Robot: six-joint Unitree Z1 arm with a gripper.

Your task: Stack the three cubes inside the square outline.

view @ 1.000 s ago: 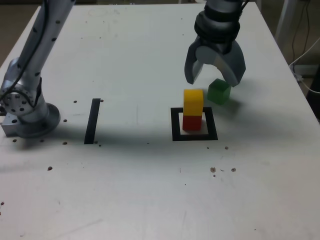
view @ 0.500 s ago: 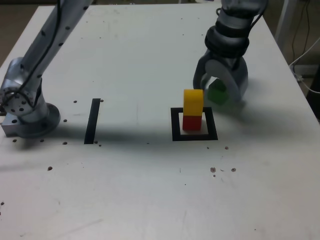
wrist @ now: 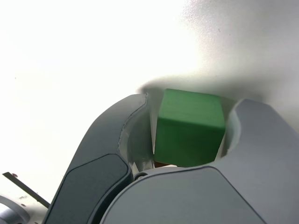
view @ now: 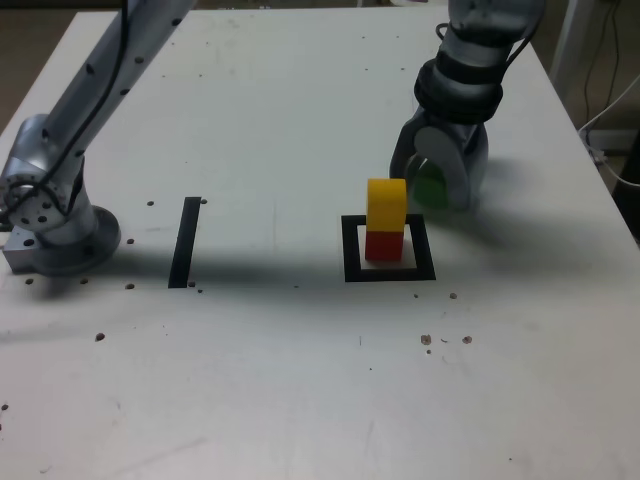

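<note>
A white table [view: 300, 380], speckled with dark flecks, carries a black tape strip [view: 185, 242] and the square outline [view: 388, 250], where the yellow cube [view: 386, 204] sits on the red cube [view: 383, 245]. Cables hang at the exterior view's right edge. The gripper [view: 436, 188] is down over the green cube [wrist: 189, 127], just behind the outline and mostly hidden in the exterior view; its jaws flank the cube closely, though a firm clamp cannot be confirmed.

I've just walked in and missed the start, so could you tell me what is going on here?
The arm's gripper is down on the table with its jaws around the green cube. The yellow cube already sits on the red cube inside the square outline, so green is the last cube left to stack.
</note>
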